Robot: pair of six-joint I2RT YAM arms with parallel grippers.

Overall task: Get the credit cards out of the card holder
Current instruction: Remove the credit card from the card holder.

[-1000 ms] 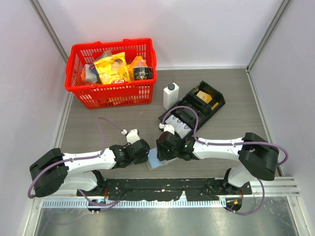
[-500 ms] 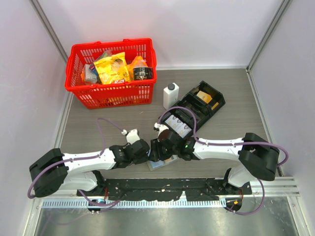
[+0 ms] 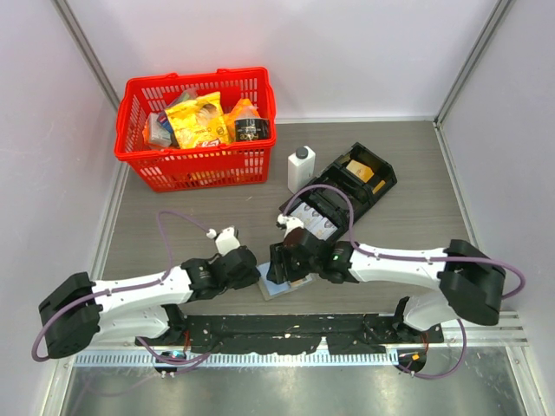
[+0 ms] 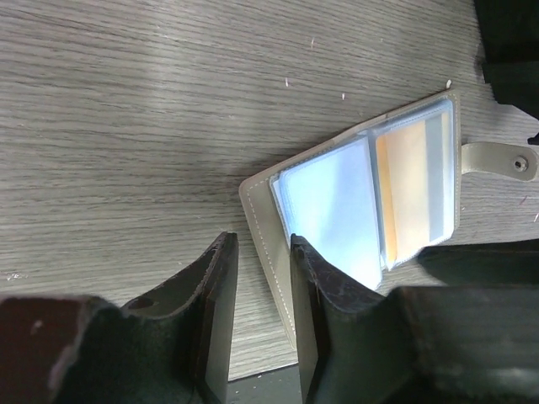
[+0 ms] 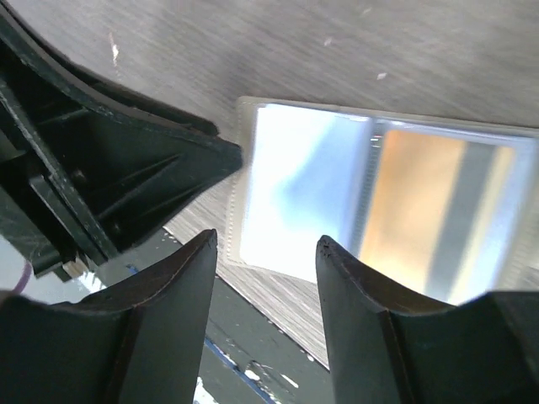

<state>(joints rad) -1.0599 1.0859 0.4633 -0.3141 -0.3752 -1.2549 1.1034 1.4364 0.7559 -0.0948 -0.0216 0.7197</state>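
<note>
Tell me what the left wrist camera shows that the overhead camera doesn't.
Only the left wrist camera: up close on the card holder, its snap strap, an orange card in a clear sleeve, and the left hand open at the holder's edge. Only the overhead camera: the red basket, the white bottle and the black tray. Both: the open card holder lying on the table.

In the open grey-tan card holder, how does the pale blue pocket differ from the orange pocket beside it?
Colour: the pale blue pocket shows a light, glaring blue face; the orange pocket shows an orange card. Place: the pale blue pocket lies next to the left gripper; the orange pocket lies by the snap strap. Both are clear sleeves, flat in the card holder.
</note>
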